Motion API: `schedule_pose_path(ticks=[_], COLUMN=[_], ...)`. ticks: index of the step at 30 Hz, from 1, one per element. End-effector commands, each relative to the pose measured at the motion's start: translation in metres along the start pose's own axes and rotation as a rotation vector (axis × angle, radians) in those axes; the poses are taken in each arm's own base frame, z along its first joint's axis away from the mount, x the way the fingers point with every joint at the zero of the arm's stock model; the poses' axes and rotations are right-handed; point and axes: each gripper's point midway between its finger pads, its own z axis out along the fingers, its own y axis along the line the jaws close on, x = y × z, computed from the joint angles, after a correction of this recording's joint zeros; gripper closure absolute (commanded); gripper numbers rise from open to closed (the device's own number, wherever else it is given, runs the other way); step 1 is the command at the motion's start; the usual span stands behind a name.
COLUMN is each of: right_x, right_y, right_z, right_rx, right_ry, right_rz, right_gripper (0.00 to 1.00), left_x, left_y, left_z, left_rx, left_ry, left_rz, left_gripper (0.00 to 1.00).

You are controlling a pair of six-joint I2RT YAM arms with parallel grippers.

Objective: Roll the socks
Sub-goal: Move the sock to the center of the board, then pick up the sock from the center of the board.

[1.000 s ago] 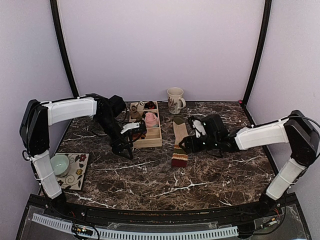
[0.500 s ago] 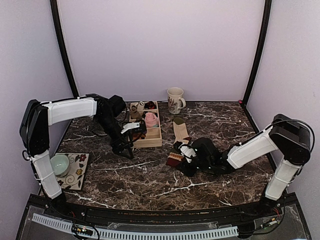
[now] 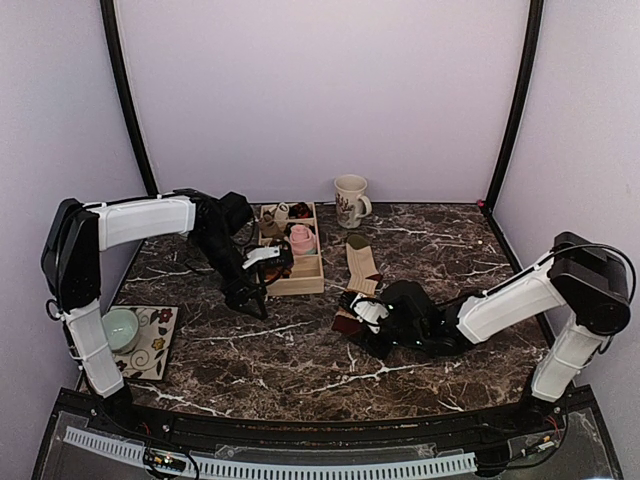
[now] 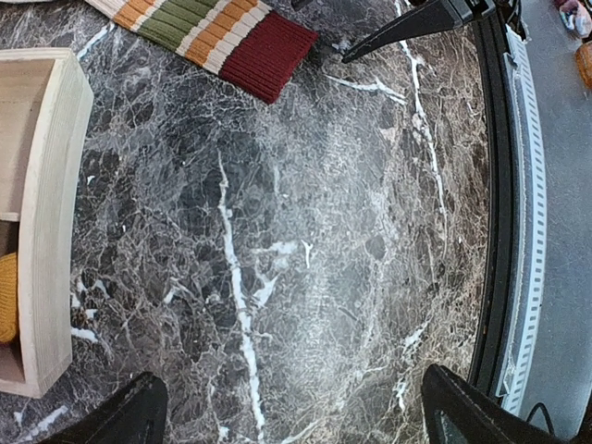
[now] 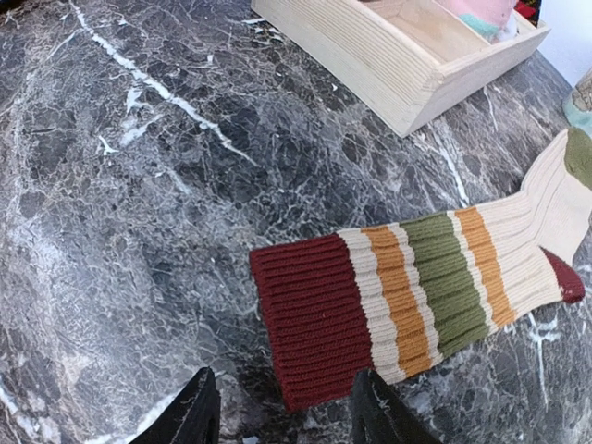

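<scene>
A striped sock (image 3: 361, 266) lies flat on the marble table just right of the wooden tray, its maroon cuff (image 3: 347, 319) nearest me. In the right wrist view the sock (image 5: 416, 287) shows maroon, cream, orange and green bands. My right gripper (image 5: 285, 379) is low at the cuff's end and open at about half width. The cuff's near corner lies between its fingers (image 5: 196, 412), with a gap on the left side. My left gripper (image 4: 294, 375) hangs wide open over bare marble beside the tray's front, holding nothing. The sock's cuff (image 4: 264, 51) shows at the top of the left wrist view.
A wooden tray (image 3: 296, 284) behind the left gripper holds a pink bundle (image 3: 302, 238) and small dark items. A mug (image 3: 350, 200) stands at the back. A floral mat with a pale bowl (image 3: 121, 328) sits at the near left. The tray's corner (image 5: 398, 69) is close to the sock.
My right arm swung from beside the sock's right edge to the near end of the cuff, and its jaws narrowed. The cuff shifted slightly left. The left arm stayed still.
</scene>
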Motion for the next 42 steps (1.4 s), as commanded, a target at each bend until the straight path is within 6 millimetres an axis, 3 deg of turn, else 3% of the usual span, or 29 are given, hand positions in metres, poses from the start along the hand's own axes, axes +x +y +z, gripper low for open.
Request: schedule_pose_path(ticks=[1, 7, 14, 20, 26, 34, 42], right_x=[-0.021, -0.01, 0.016, 0.02, 0.016, 0.011, 0.016], right_y=[0.002, 0.002, 0.011, 0.038, 0.063, 0.079, 0.092], right_z=[0.006, 0.021, 0.034, 0.039, 0.026, 0.003, 0.003], right_rx=[0.003, 0.0, -0.068, -0.197, -0.265, -0.339, -0.435], right_ry=[-0.035, 0.009, 0.055, 0.083, 0.065, 0.012, 0.023], right_rz=[-0.109, -0.151, -0.012, 0.1, 0.117, 0.252, 0.367], right_gripper=[0.52, 0.53, 0.6, 0.89, 1.0, 1.0, 1.0], left_x=[0.002, 0.0, -0.006, -0.016, -0.027, -0.042, -0.033], left_y=[-0.006, -0.004, -0.002, 0.001, 0.009, -0.003, -0.02], left_z=[-0.001, -0.002, -0.001, 0.003, 0.011, 0.027, 0.042], left_rx=[0.026, 0.018, 0.019, 0.036, 0.047, 0.116, 0.156], left_ry=[0.007, 0.0, -0.027, -0.073, -0.116, -0.188, -0.181], left_rz=[-0.005, -0.003, 0.004, 0.006, -0.017, 0.087, 0.232], left_gripper=[0.02, 0.01, 0.01, 0.01, 0.01, 0.01, 0.01])
